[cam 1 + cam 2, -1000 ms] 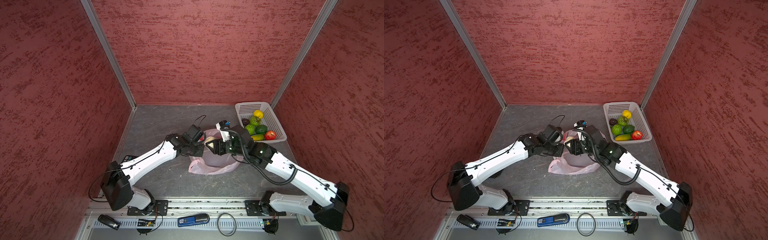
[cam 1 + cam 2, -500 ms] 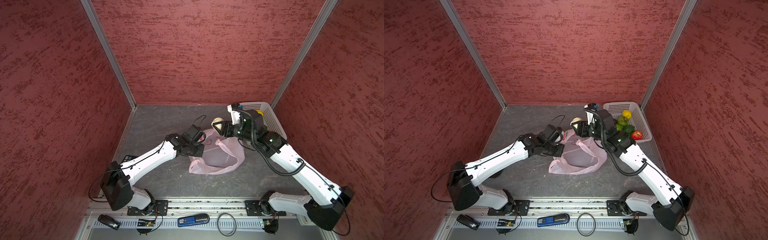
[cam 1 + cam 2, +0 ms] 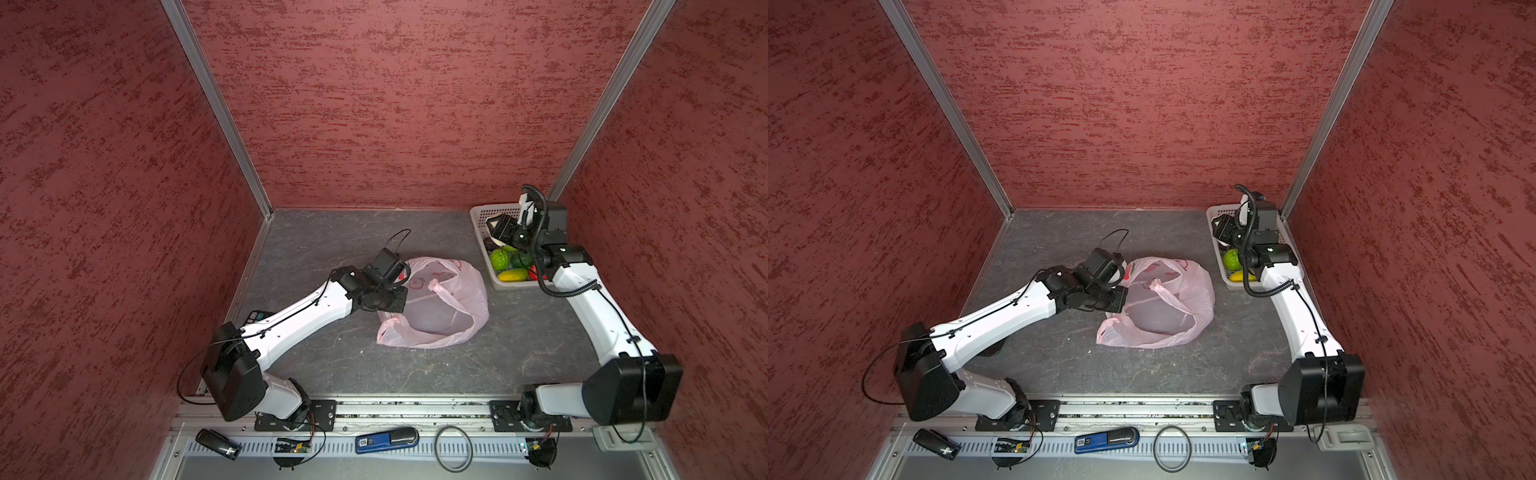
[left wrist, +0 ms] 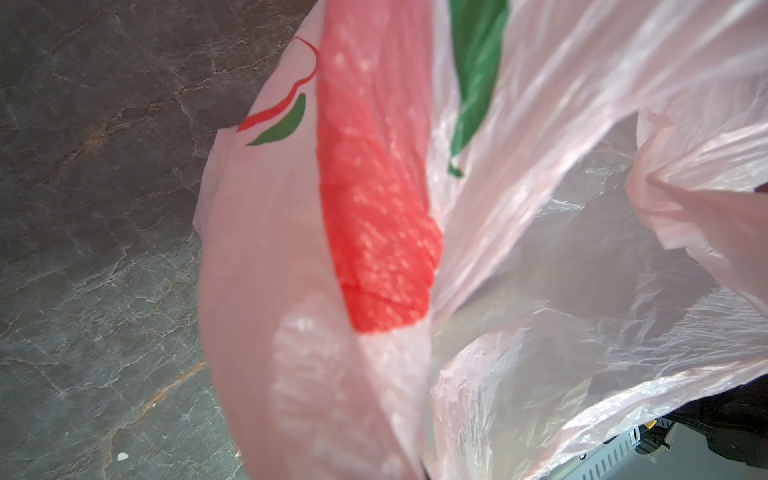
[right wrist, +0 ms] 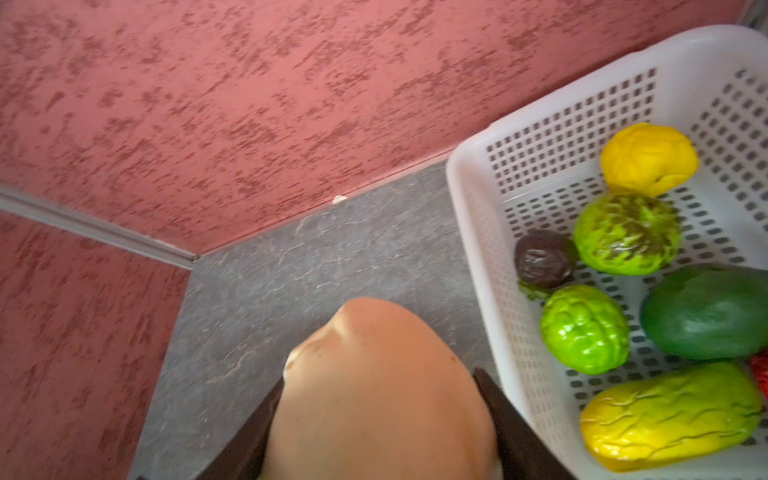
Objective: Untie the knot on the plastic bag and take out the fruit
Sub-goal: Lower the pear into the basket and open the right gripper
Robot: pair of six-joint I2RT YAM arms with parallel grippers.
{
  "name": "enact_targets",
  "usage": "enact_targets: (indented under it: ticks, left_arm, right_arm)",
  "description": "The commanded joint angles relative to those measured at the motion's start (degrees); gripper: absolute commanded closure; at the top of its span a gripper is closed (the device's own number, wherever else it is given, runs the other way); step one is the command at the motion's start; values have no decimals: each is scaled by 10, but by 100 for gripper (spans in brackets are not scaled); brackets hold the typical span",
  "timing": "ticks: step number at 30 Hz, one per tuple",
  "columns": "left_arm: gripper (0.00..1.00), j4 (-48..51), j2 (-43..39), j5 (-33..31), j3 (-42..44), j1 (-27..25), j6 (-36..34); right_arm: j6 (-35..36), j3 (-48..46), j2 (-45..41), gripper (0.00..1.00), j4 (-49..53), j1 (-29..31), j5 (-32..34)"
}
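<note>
Since the earlier frames the right arm has been swung from the plastic bag (image 3: 457, 299) to the upper right of both top views, with the cream-white fruit (image 5: 374, 395) carried along. The left arm has been kept in place.

Only in the right wrist view is the grip made plain. The right claw (image 3: 500, 227) is clamped on the fruit, whose narrower end is pointed away from the wrist. There the fruit is seen against the grey desk (image 3: 332, 249), just beside the rim of the white perforated basket (image 5: 469, 199). In the top views the claw overlaps the basket's upper left corner, so which of the two it hangs over cannot be told. Inside the basket two bumpy green fruits (image 5: 627, 232), a round yellow fruit (image 5: 648, 158) and an elongated yellow-green fruit (image 3: 513, 275) are shown, the last laid along the basket's lower edge.

The right arm is raised from lower right, its wrist bent so that the claw is aimed at frame left. The left arm is stretched diagonally from lower left. The left claw (image 3: 400, 300) is shut on the bag's left rim, its fingertips hidden in the top views. The left wrist view is filled by pink film with red and green print.

The bag is laid mid-desk with its mouth open upward and its long axis run from lower left to upper right. A loose handle strap (image 3: 440, 291) is draped across the mouth.
</note>
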State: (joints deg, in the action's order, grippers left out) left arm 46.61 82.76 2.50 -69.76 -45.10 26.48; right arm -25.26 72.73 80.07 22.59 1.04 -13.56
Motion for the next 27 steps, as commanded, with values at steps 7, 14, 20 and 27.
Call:
enact_targets:
  ticks: [7,14,20,27]
  left_arm:
    - [100,-15,-12,-4,3,12,-3]
    - [100,-26,-18,-3,12,19,-2]
    - [100,-34,-23,1,26,22,1]
    - [100,-42,-23,3,28,26,0]
  right_arm:
    - [32,33,139,51,-83,-91,40]
    - [47,73,222,50,-89,-134,84]
    - [56,110,276,39,-75,-152,100]
    - [54,119,273,17,-62,-151,113]
